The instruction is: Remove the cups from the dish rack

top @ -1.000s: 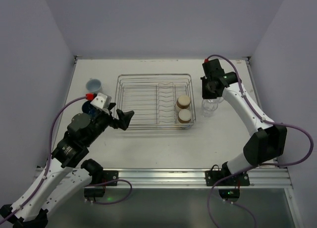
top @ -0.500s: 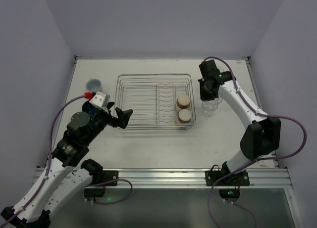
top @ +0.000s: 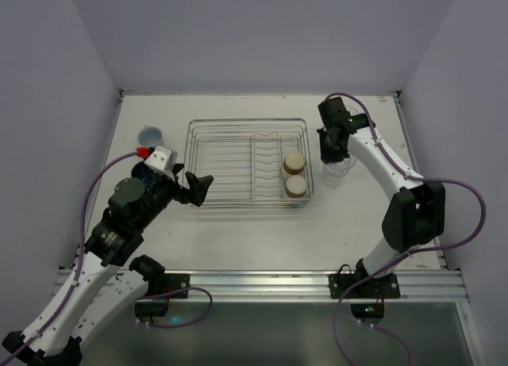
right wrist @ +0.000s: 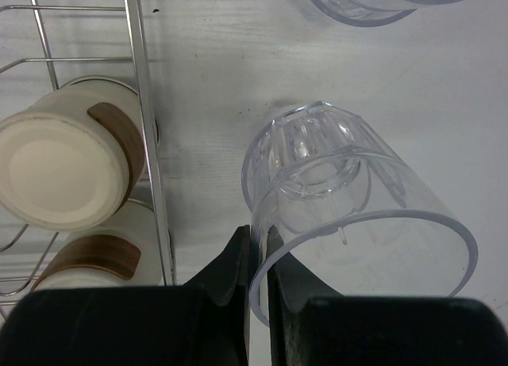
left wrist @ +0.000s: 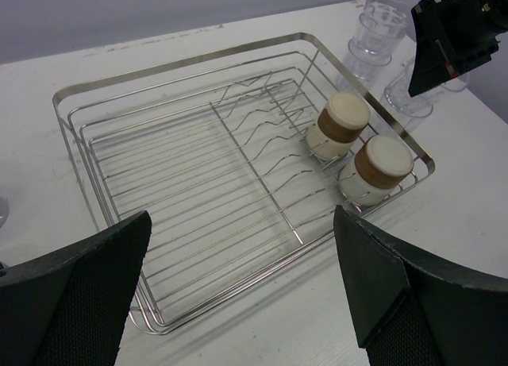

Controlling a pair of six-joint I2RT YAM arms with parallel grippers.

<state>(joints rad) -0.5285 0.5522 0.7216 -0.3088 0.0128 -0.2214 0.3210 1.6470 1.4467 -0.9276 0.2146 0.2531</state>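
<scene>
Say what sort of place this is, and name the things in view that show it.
Probably a lab robot test cell, not a kitchen: plain walls box in a white table, two robot arms are bolted to a metal rail, and the dish rack holds two cream cups.

Two cream cups (left wrist: 375,169) in wire rack (left wrist: 182,64)

Overhead view, wrist close-ups (dish rack (top: 246,121) shared)
</scene>
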